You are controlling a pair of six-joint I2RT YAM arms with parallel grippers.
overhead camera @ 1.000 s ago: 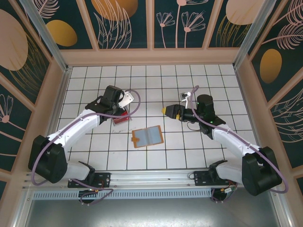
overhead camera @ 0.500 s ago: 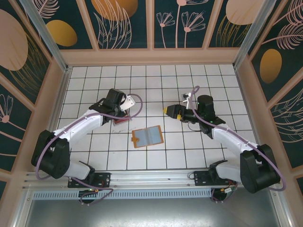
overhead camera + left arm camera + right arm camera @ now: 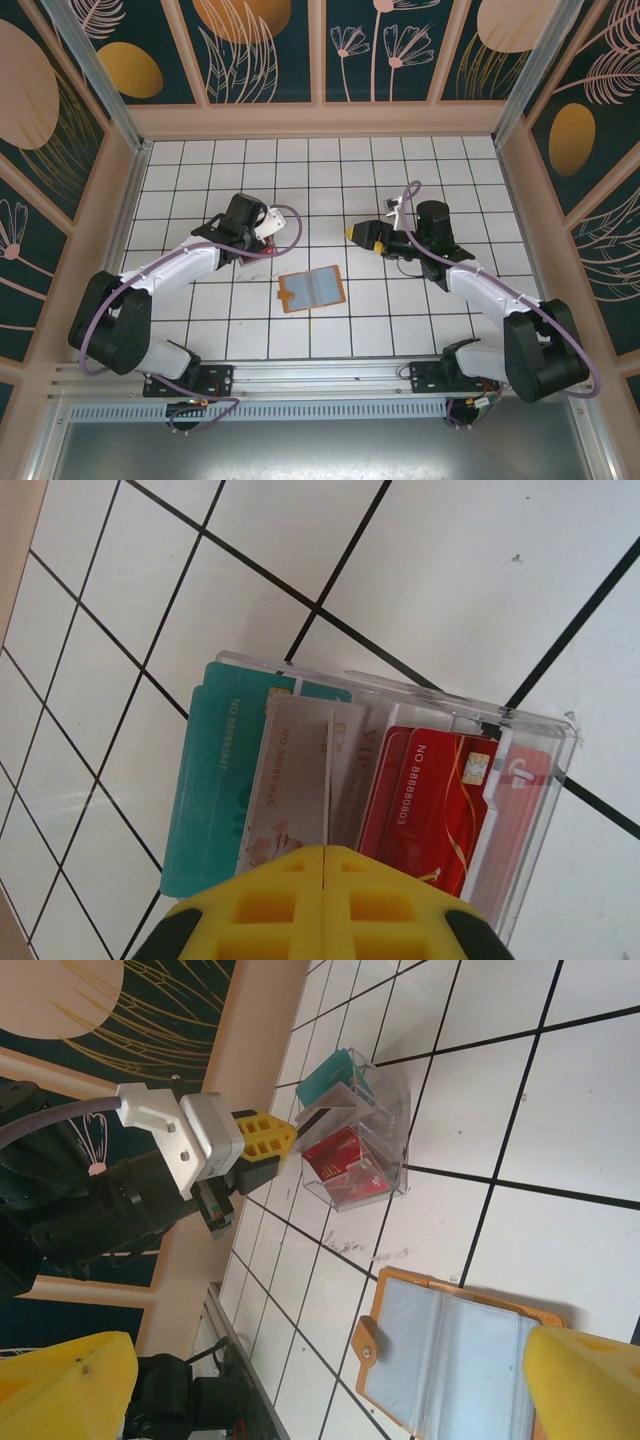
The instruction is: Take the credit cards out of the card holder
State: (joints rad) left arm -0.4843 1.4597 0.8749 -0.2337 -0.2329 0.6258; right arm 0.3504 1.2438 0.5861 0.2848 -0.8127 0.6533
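The orange card holder (image 3: 311, 289) lies open on the tiles, its grey-clear sleeves (image 3: 455, 1355) facing up with no card showing in them. My left gripper (image 3: 325, 852) is shut on a thin credit card (image 3: 328, 780) seen edge-on, held just above a clear plastic box (image 3: 535, 742). In that box stand a teal card (image 3: 215, 800), a pale card (image 3: 295, 780) and a red card (image 3: 430, 800). From the right wrist view the left gripper (image 3: 270, 1135) pinches the held card (image 3: 325, 1117) over the box (image 3: 385, 1175). My right gripper (image 3: 328, 1360) hangs open to the right of the holder, apart from it.
The clear box (image 3: 262, 256) sits left of the holder, mostly under the left wrist (image 3: 243, 214). The right gripper (image 3: 361, 236) hovers right of centre. Wooden walls (image 3: 120, 190) ring the white tiled floor, with a metal rail (image 3: 320, 375) along the near edge.
The left gripper has come down over the clear box with the card and now partly covers the red cards from above. The right arm and the holder have hardly moved.
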